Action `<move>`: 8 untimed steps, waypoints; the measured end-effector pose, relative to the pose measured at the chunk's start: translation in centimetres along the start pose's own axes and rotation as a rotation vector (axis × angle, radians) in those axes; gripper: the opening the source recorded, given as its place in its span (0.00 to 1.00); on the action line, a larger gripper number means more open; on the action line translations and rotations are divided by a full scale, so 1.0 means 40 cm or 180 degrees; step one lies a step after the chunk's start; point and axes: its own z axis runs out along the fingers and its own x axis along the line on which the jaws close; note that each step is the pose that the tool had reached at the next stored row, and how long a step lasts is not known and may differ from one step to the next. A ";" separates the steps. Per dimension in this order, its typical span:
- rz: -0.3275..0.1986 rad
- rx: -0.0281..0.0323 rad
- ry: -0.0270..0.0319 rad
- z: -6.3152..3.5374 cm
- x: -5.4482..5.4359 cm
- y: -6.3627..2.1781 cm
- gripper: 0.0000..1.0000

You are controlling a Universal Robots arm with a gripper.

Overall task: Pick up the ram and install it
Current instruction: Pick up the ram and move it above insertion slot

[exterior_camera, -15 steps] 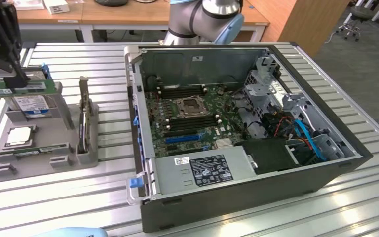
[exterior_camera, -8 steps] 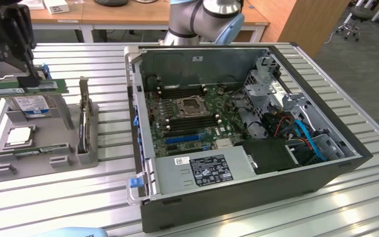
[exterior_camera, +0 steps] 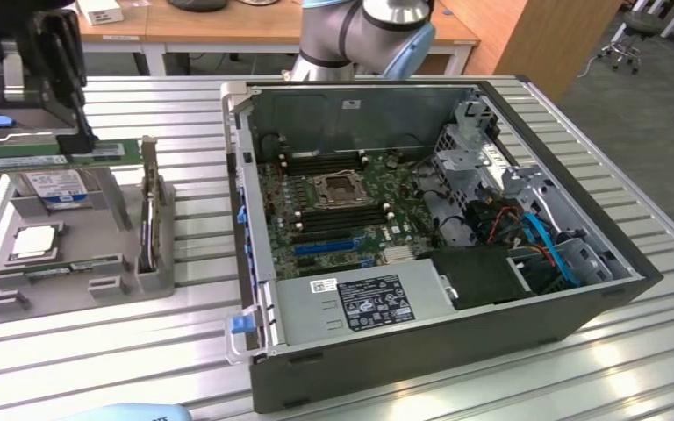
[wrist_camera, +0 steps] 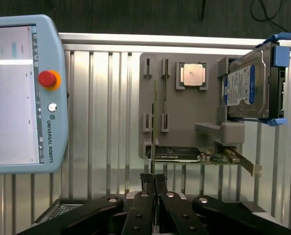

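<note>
The ram (exterior_camera: 32, 158) is a long green stick held level above the grey parts holder (exterior_camera: 32, 303) at the exterior view's left. My black gripper (exterior_camera: 77, 145) is shut on its upper edge near one end. In the wrist view the ram (wrist_camera: 154, 122) appears edge-on as a thin line running away from the closed fingertips (wrist_camera: 148, 180). The open computer case (exterior_camera: 618, 289) lies to the exterior view's right, with the motherboard (exterior_camera: 313, 230) and its dark memory slots (exterior_camera: 331, 217) around the CPU socket (exterior_camera: 337, 189) exposed.
The holder carries a blue-labelled hard drive (wrist_camera: 246, 85), a square silver CPU (wrist_camera: 193, 75) and an expansion card (wrist_camera: 184, 155). A teach pendant (wrist_camera: 23, 93) lies on the slatted table (exterior_camera: 653, 351). The case holds a power supply (exterior_camera: 361, 303), cables and a drive cage (exterior_camera: 483, 140).
</note>
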 end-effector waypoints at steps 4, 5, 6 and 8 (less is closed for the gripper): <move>0.0000 0.0000 0.0000 -0.001 0.000 -0.020 0.12; 0.0000 0.0000 0.0000 -0.001 0.000 -0.024 0.12; -0.0001 0.0000 0.0000 -0.001 0.000 -0.030 0.12; -0.0001 0.0000 0.0000 -0.001 0.000 -0.039 0.12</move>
